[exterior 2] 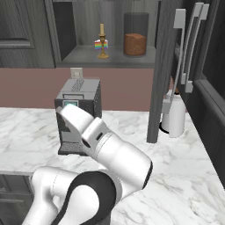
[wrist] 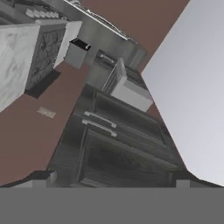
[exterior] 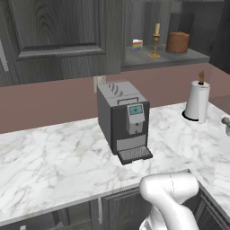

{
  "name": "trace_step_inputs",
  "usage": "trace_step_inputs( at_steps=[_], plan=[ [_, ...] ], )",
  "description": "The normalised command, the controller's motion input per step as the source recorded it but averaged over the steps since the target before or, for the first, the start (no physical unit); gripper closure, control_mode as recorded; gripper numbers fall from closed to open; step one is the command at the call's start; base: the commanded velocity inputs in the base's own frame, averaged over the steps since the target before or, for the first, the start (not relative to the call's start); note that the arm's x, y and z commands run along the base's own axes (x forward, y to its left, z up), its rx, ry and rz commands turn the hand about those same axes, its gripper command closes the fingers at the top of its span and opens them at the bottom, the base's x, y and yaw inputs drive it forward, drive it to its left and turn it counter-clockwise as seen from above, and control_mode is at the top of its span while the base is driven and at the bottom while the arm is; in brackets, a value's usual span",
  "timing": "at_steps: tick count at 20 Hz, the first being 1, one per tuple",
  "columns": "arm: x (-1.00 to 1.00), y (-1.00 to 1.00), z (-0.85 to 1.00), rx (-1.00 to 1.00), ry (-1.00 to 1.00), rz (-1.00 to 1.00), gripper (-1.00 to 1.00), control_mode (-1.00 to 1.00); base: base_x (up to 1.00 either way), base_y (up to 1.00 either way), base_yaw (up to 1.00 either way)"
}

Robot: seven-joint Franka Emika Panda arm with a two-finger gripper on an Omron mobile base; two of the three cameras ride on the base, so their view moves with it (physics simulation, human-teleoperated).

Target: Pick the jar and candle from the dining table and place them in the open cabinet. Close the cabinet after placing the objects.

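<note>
I see jar [exterior 2: 134, 44] & candle [exterior 2: 102, 41] both on shelf of the cabinet [exterior 2: 163, 83], fingers wide open w/ nothing held, so only closing door is left.

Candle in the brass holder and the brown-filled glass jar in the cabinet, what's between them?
Bare grey shelf in the right base view; a rainbow cake slice sits beside the candle, not toward the jar.

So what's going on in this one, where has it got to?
Both objects are already up in the open cabinet: the candle stands on the shelf with the jar to its right, a small rainbow-striped piece beside the candle. The door is still swung open. The arm is folded low at the counter edge, its pincer open and holding nothing. Closing the cabinet is what remains.
</note>
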Motion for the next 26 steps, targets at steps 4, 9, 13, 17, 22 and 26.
trace_step_inputs(
  at_steps=[4, 9, 13, 17, 22, 26],
  plan=[
    [-0.14, 0.35, -0.61, 0.1, -0.23, 0.05, -1.0, -1.0, 0.0, 0.0, 0.0],
    [-0.15, 0.14, -0.15, 0.05, -0.07, -0.01, -1.0, -1.0, 0.0, 0.0, 0.0],
    [0.0, -0.04, -0.05, 0.04, 0.01, -0.08, -1.0, -1.0, 0.0, 0.0, 0.0],
    [0.0, -0.15, -0.16, 0.03, 0.05, -0.07, -1.0, -1.0, 0.0, 0.0, 0.0],
    [0.05, -0.18, -0.23, 0.01, 0.09, -0.03, -1.0, -1.0, 0.0, 0.0, 0.0],
    [0.13, -0.28, -0.24, 0.02, 0.05, 0.0, -1.0, -1.0, 0.0, 0.0, 0.0]
  ],
)
